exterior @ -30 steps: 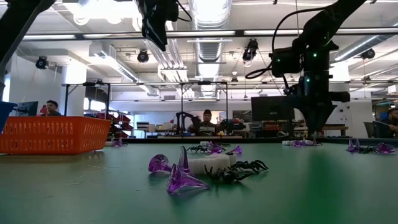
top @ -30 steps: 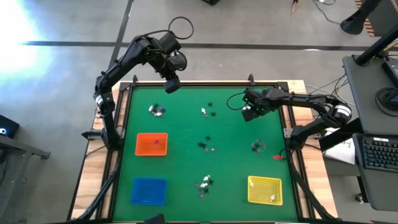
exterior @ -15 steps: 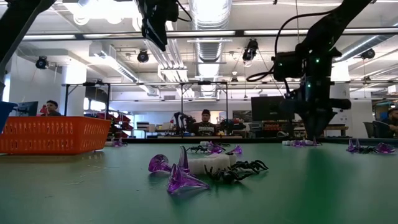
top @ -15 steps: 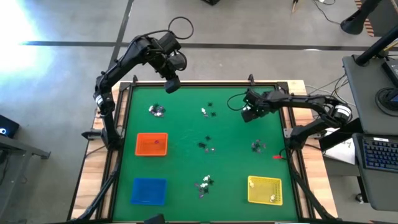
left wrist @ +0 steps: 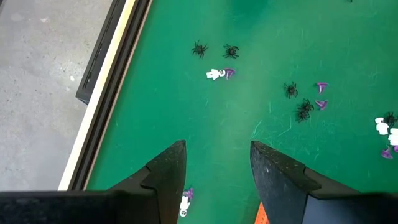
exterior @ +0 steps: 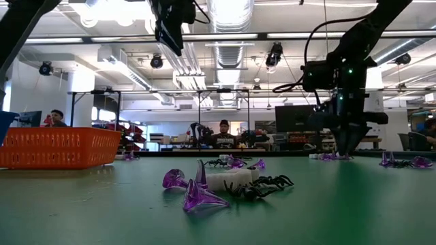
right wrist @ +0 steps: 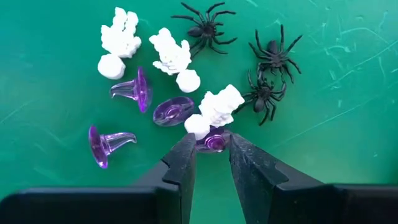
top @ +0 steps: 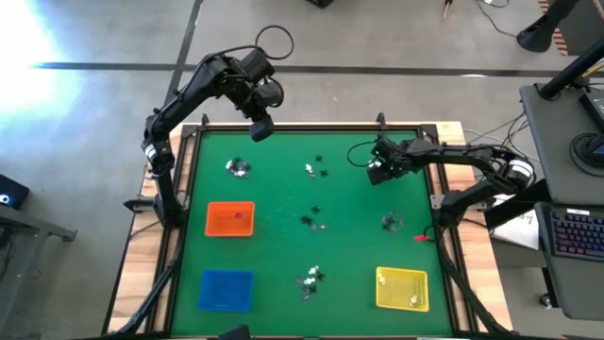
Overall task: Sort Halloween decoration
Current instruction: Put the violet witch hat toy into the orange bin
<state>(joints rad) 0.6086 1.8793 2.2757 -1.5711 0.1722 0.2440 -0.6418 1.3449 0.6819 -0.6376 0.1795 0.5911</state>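
The right gripper (right wrist: pixel 210 163) stands low over a small pile of Halloween decoration (right wrist: pixel 186 93) near the table's far right: white skeletons, black spiders, clear purple witch hats. Its fingers, partly open, flank one purple hat (right wrist: pixel 212 141). The left gripper (left wrist: pixel 216 171) hangs open above the far left edge.

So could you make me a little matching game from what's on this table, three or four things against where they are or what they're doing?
Things:
1. orange tray
2. blue tray
3. yellow tray
4. right hand

Places or states:
A. near right corner of the mat
B. near left corner of the mat
C. fingers either side of a purple trinket
D. left side, farther back than the blue one

Pairs: 1-D, 2-B, 3-A, 4-C
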